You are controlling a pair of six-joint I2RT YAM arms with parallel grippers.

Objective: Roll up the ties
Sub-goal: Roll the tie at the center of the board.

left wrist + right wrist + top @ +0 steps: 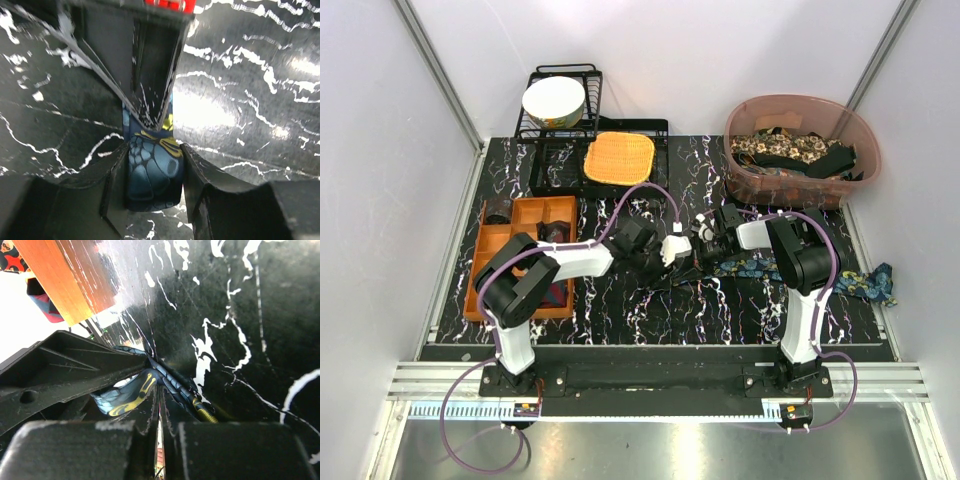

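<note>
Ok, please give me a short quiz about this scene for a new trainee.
1. True or false: the white bowl sits in the dish rack.
2. What lies between the left fingers? A) blue tie B) a spoon C) nothing
3. Where are the spare ties heaped?
Key: 1 true; 2 A; 3 in the brown tub.
</note>
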